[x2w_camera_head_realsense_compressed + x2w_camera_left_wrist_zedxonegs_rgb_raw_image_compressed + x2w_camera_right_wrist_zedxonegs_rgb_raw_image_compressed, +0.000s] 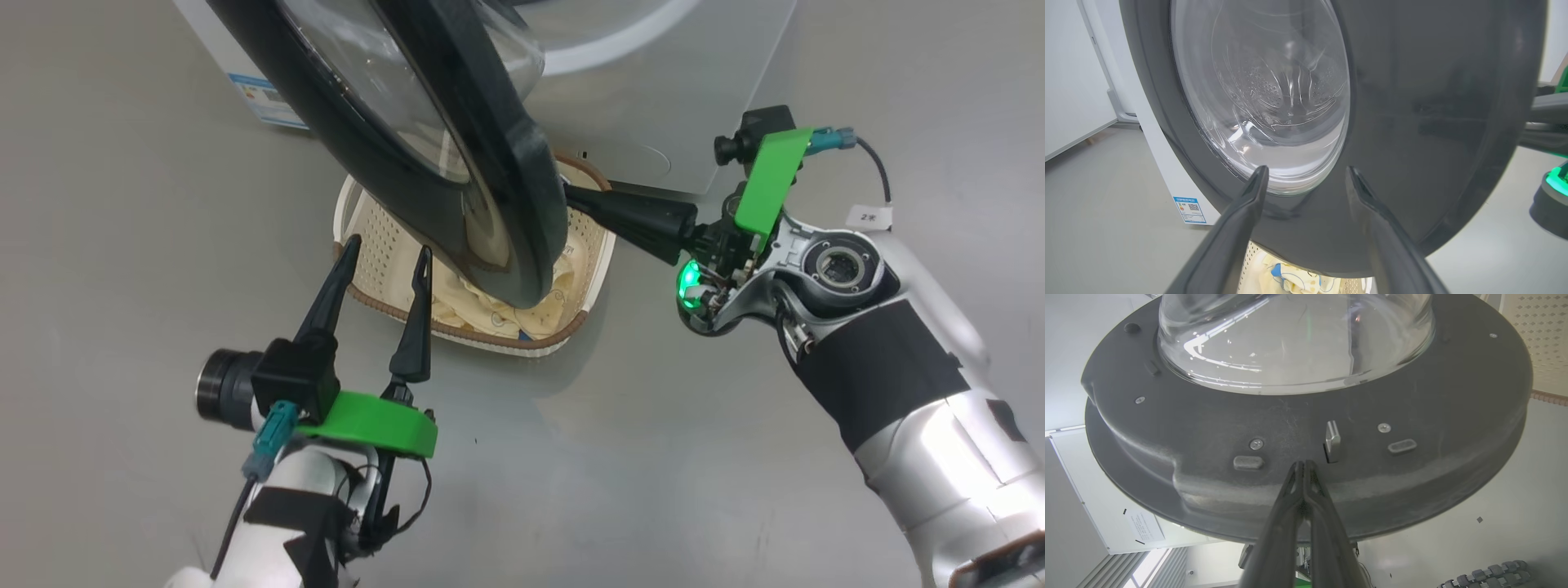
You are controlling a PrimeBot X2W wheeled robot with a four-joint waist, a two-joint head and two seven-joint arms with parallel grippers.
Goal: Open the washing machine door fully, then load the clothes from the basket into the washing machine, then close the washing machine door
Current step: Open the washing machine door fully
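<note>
Right now your right gripper (571, 194) has its two fingers pressed flat together with nothing between them. Its tips sit at the inner face of the washing machine door (522, 212), apparently touching it, just beside the small metal latch hook (1332, 437).

That door stands part-way open, swung out from the white washing machine (653, 98) at the far side. Its black frame hangs directly over the basket (482, 339). The basket sits on the grey floor (122, 286) close in front of the machine, and the door covers its middle from your head camera. You can see the clothes (490, 314) lying inside it, cream fabric showing under the door's lower edge.

Your left gripper (389, 245) is spread wide and holds nothing. It hovers at the basket's near left rim, its fingers pointing at the door's outer face. From that wrist, the glossy frame and the glass bowl (1274, 102) stand squarely ahead, between your fingers and the machine, with a strip of clothes visible beneath.

A blue label sticker (265, 102) sits low on the machine's front, far left. A green light (688, 282) glows on your right wrist.
</note>
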